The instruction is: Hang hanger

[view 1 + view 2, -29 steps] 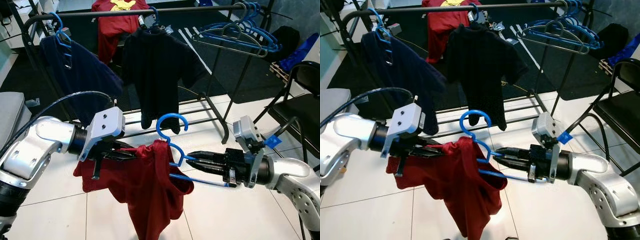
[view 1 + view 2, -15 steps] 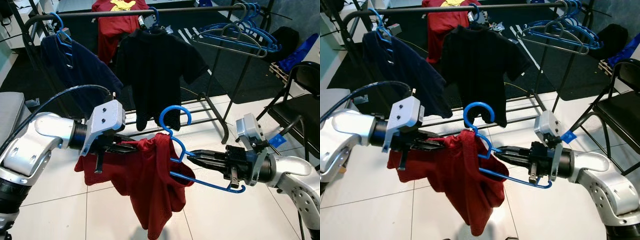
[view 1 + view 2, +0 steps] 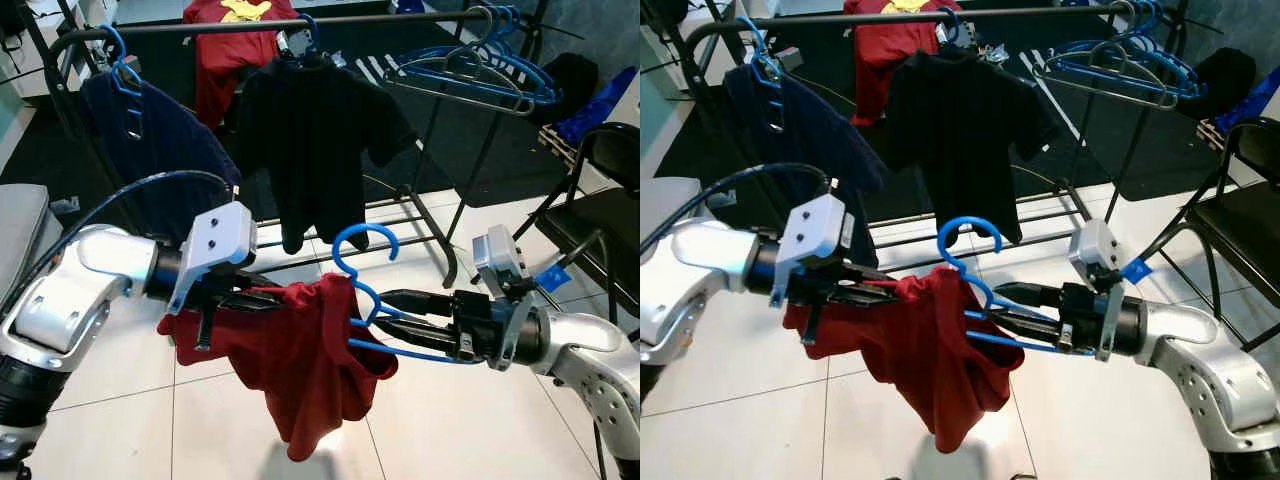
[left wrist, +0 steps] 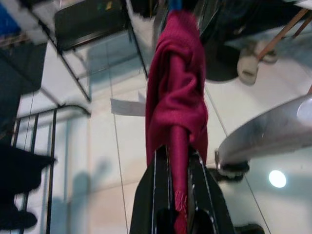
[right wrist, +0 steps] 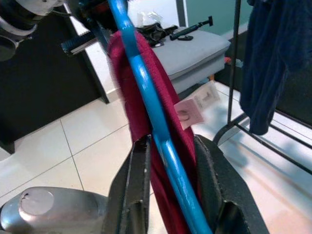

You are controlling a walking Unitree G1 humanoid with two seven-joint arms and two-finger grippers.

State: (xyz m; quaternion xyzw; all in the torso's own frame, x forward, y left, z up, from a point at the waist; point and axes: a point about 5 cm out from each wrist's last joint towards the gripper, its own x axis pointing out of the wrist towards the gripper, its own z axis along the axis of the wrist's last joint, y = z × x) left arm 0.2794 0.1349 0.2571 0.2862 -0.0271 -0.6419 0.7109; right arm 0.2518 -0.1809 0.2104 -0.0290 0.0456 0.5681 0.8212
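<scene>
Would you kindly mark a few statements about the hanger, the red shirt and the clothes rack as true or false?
1. The left gripper is shut on the red shirt. True.
2. The blue hanger already hangs on the rack rail. False: the right gripper holds it low in front of the rack, its hook free in the air.
3. A black shirt hangs on the rack. True.
4. The red shirt lies on the floor. False: it hangs between the two grippers, above the white tiles.
5. Several empty blue hangers hang at the rack's right end. True.
</scene>
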